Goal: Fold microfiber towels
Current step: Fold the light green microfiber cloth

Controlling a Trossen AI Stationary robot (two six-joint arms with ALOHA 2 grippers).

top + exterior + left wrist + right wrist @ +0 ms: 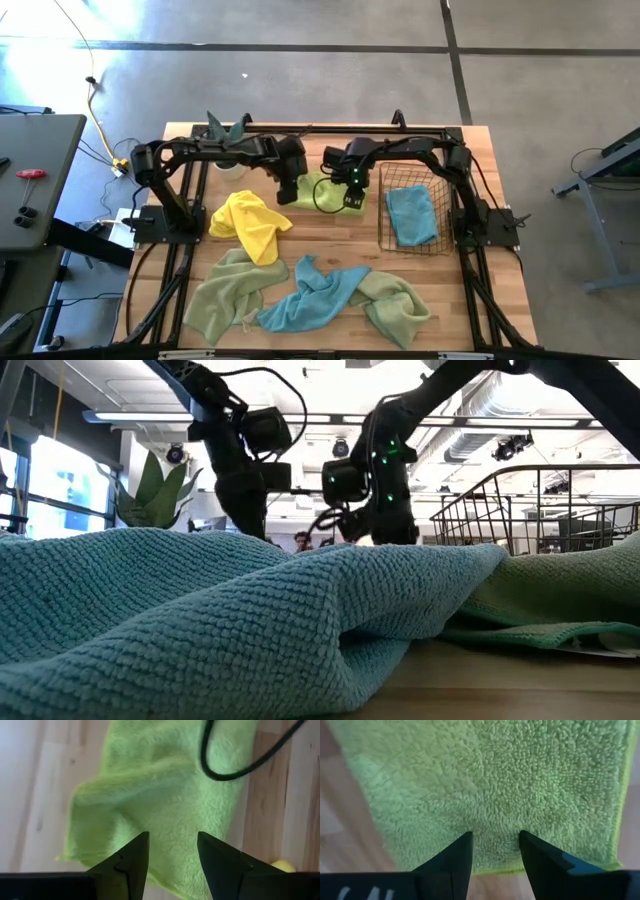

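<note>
Lime towel (318,187) beside wire basket (412,213); black cable (322,198) across it.

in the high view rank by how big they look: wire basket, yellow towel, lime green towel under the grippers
1. wire basket
2. yellow towel
3. lime green towel, though the grippers hide part of it, so its true spread is unsure

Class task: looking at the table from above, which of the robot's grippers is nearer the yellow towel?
Left. The left gripper hangs just beside the yellow towel; the right gripper is farther off, toward the wire basket.
</note>
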